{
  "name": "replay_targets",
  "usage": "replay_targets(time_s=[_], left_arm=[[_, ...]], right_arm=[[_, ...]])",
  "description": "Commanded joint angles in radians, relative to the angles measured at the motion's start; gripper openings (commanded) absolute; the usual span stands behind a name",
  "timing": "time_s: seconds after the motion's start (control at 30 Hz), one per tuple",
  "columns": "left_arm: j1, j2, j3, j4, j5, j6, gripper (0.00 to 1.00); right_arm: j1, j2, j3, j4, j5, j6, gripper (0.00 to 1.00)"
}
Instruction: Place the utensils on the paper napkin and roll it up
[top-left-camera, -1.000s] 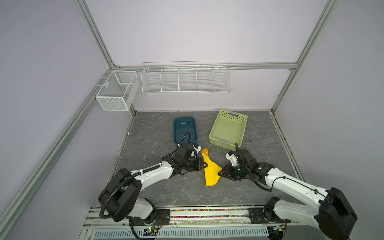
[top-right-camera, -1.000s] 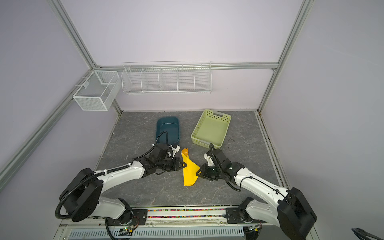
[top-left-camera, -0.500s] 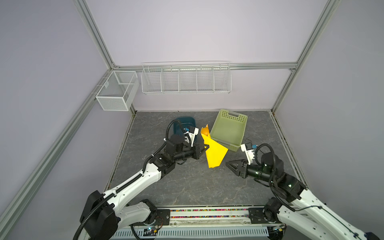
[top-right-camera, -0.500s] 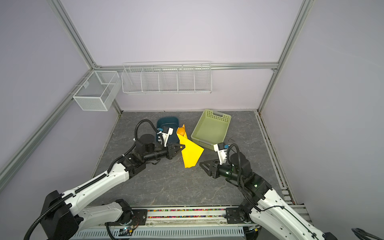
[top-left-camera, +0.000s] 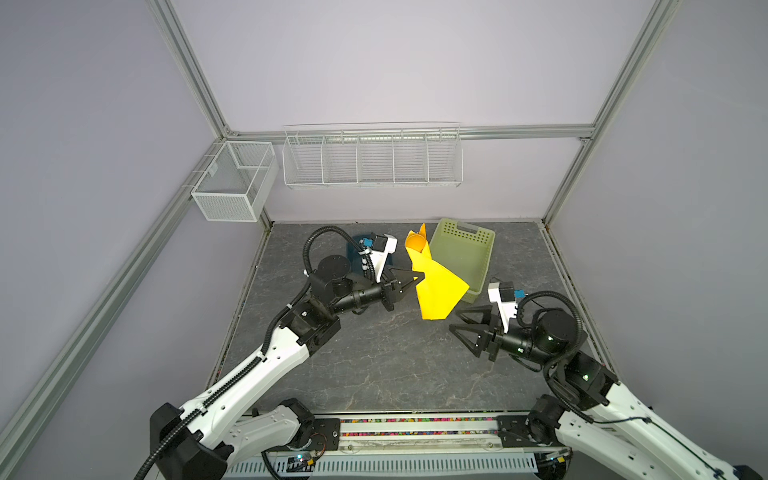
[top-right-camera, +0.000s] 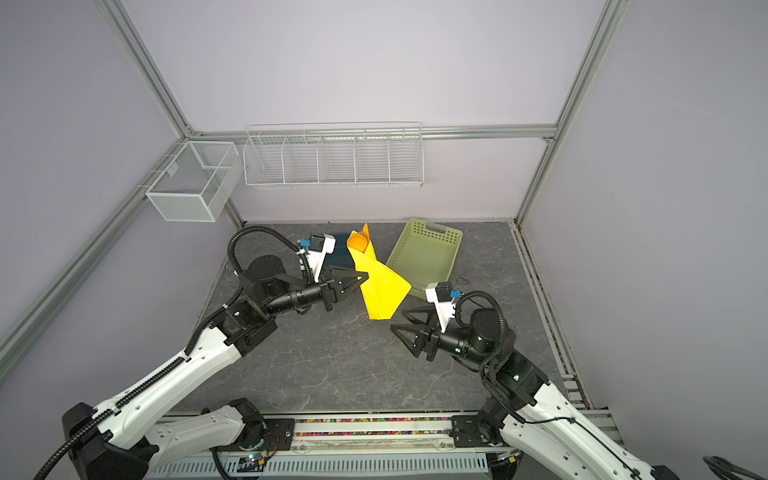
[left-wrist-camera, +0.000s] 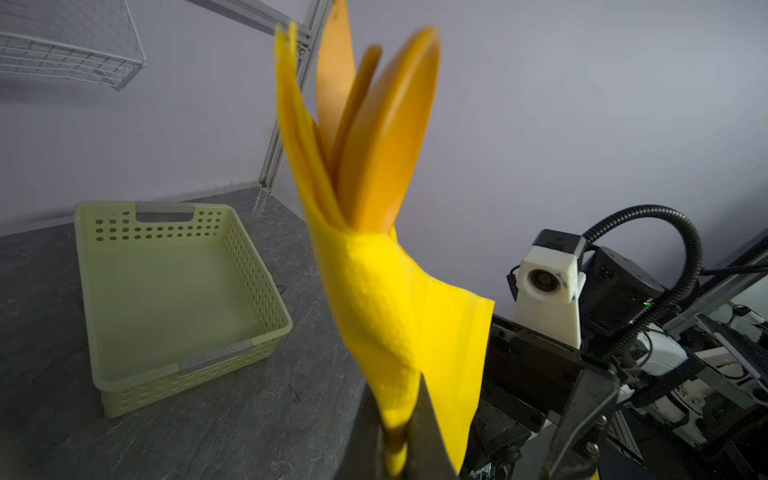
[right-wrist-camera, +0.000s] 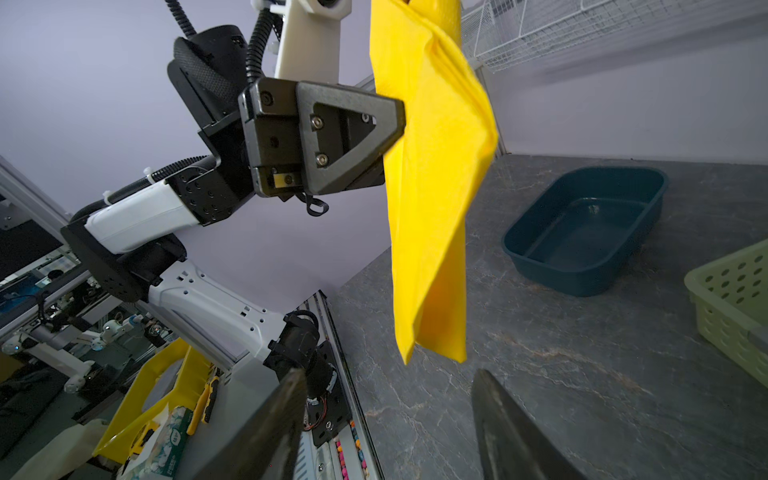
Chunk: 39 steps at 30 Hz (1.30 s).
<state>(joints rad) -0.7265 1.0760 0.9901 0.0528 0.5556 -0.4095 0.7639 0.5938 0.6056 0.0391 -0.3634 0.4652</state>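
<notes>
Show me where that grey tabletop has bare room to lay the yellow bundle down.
The widest bare patch is mid-front on the table, between the left arm, the open right claw and the front rail. A strip runs between the green basket and the right wall. The back middle is crowded: blue tub, basket, and the left claw holding the napkin.

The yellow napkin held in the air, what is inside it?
Orange utensils stick out of the upper end of the paper napkin; a round spoon bowl and flatter ends show. Their handles are covered by the wrap, where the left gripper pinches it.
</notes>
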Motion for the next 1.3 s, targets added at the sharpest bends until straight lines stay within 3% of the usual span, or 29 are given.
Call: replay_targets(time_s=[0.0, 0.2, 0.37, 0.73, 1.27], left_arm=[[0.004, -0.046, 0.045, 0.006, 0.047, 0.048, 0.0], [0.004, -0.091, 0.05, 0.021, 0.104, 0.051, 0.0], [0.004, -0.108, 0.055, 0.013, 0.12, 0.035, 0.0], [0.004, -0.113, 0.058, -0.041, 0.104, 0.05, 0.0], [0.004, -0.141, 0.059, -0.031, 0.102, 0.067, 0.0]], right_arm=[[0.036, -0.009, -0.023, 0.122, -0.006, -0.07, 0.71], [0.077, 0.048, 0.002, 0.158, -0.006, -0.083, 0.87], [0.089, 0.101, 0.027, 0.204, -0.014, -0.074, 0.87], [0.119, 0.256, 0.112, 0.289, -0.167, 0.015, 0.82], [0.125, 0.231, 0.086, 0.239, -0.085, 0.038, 0.36]])
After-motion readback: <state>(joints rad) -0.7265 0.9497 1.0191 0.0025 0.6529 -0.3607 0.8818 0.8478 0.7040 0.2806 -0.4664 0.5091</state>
